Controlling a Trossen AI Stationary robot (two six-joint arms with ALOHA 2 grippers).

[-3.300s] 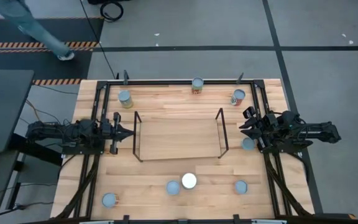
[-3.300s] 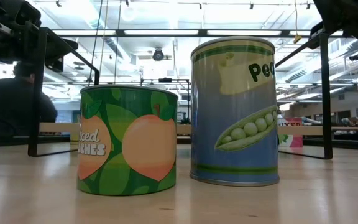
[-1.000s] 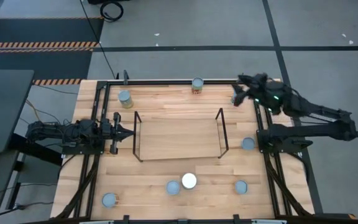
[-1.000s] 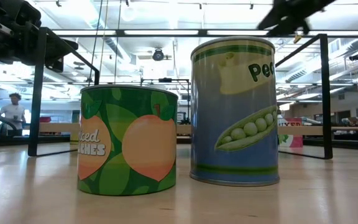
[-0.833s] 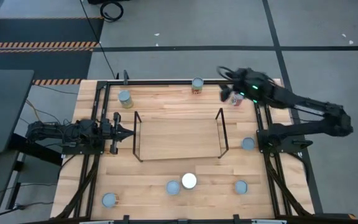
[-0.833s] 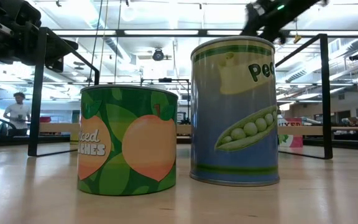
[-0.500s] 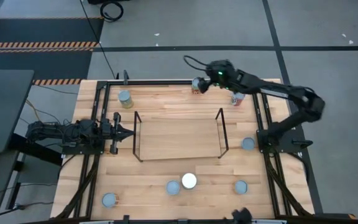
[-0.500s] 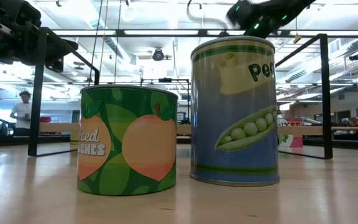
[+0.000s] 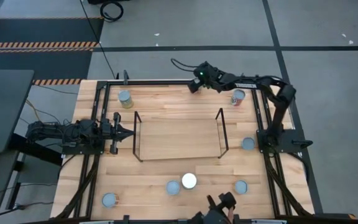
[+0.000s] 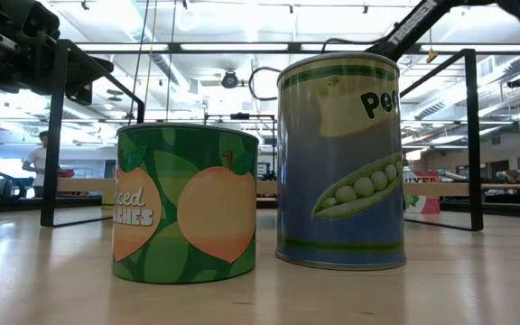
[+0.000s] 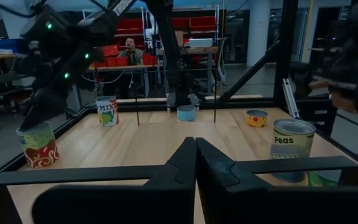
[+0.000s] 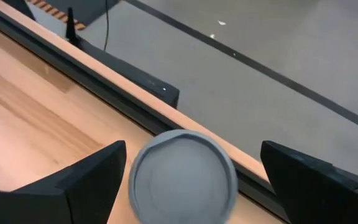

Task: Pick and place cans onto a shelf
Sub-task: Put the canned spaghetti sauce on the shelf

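The right end effector (image 9: 193, 85) hovers with its fingers spread wide over a can (image 12: 183, 176) at the far edge of the worktop (image 9: 179, 102), gripping nothing, while the left end effector (image 9: 128, 132), fingers pressed together and empty, waits beside the shelf (image 9: 178, 138).

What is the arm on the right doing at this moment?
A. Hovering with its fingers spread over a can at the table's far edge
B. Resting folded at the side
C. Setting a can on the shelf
A: the right gripper has its fingers wide apart on either side of the grey-lidded can by the table's far rail.
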